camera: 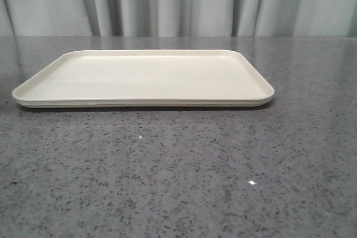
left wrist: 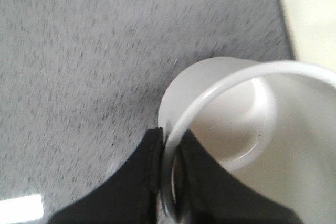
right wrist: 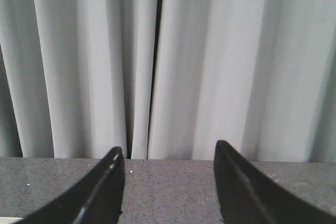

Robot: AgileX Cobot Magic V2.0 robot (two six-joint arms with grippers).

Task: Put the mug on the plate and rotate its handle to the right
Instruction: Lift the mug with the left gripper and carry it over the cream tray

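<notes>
- Front view is showing only the plate (camera: 143, 79) lying flat on the grey speckled desk (camera: 178, 176), with pale curtains (camera: 178, 1) hanging behind; no arm or mug is appearing there.
- Left wrist view is giving what the front view is missing: the mug (left wrist: 252, 129), seen from above into its open mouth, filling the near part of the frame.
- The left hand (left wrist: 170, 182) is clamping the mug's wall, one black finger (left wrist: 142, 182) sitting outside the rim and the other inside, closed tight on it.
- The mug is appearing over the desk just beside a cream edge of the plate (left wrist: 310, 9), which is showing at one corner of that view; whether it is resting on the desk or lifted, I cannot tell.
- Mug is looking plain white, thin-rimmed, glossy inside; the handle and printed face are not showing from this angle.
- Right wrist view is facing the curtains across the desk; the right hand (right wrist: 168, 192) is standing wide open, holding nothing.
- Count: one plate, one mug, two hands.
</notes>
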